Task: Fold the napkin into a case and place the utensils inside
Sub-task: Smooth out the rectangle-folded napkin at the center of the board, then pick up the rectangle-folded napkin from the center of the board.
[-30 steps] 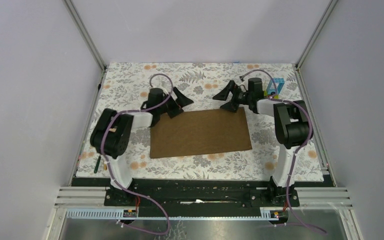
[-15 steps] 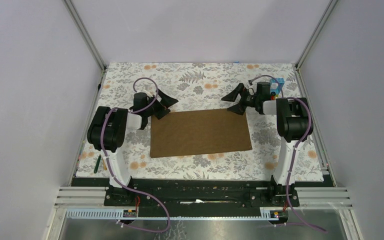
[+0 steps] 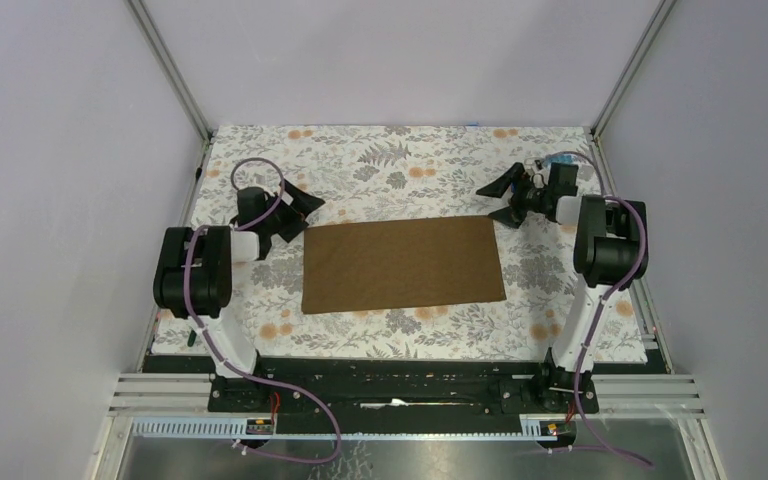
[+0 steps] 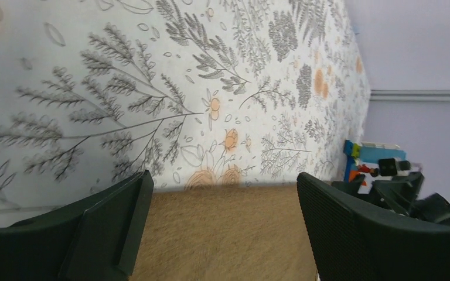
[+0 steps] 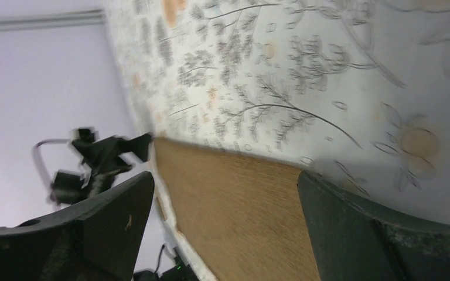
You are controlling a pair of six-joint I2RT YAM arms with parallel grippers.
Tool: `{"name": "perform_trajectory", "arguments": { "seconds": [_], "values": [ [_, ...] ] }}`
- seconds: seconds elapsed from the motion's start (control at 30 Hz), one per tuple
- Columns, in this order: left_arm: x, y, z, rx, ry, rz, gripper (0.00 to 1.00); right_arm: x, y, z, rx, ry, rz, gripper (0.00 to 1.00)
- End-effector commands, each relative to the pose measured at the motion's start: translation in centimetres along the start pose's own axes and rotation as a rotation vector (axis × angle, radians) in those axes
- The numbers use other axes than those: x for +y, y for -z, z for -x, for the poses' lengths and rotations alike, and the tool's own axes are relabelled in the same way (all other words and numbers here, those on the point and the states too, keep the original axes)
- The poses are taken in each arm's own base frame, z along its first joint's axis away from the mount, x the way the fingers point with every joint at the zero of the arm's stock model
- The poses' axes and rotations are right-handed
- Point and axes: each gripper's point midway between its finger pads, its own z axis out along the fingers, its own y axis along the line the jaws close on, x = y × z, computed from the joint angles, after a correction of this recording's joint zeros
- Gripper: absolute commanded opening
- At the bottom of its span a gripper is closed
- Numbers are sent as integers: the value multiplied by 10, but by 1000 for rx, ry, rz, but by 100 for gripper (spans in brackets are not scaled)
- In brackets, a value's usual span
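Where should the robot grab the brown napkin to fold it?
Probably at its two far corners, one tool each. The napkin lies flat, so only edges and corners can be pinched. The open left tool and open right tool sit just outside those corners, so coming in low from the sides looks easiest.

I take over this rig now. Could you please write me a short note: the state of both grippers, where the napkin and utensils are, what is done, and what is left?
Left gripper: fingers open, holding nothing, beside the napkin's far left corner.
Right gripper: fingers open, holding nothing, beside the far right corner.
Napkin: a flat brown rectangle in the middle of the table; neither gripper touches it.
Utensils: at the table's front left, mostly hidden by the left arm.
Done: no case shape shows yet. I cannot tell whether a first fold has been made.
Left: fold the case, pick up the utensils, and put them inside.
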Motion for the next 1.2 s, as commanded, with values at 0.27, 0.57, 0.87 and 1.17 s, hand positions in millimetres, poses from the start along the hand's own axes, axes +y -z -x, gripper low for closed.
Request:
{"name": "perform_trajectory", "arguments": {
  "seconds": [0.27, 0.57, 0.87, 1.17],
  "values": [
    [-100, 84, 18, -28, -254, 96, 99, 16, 97, -49, -57, 357, -908, 100],
    [-123, 139, -42, 116, -307, -47, 99, -23, 110, -91, 177, 460, -997, 99],
    [-138, 165, -78, 188, -344, -121, 99, -48, 80, -94, 317, 429, -998, 66],
    [-145, 181, -75, 156, -369, -131, 99, -58, 69, -101, 339, 413, -970, 62]
  ]
}}
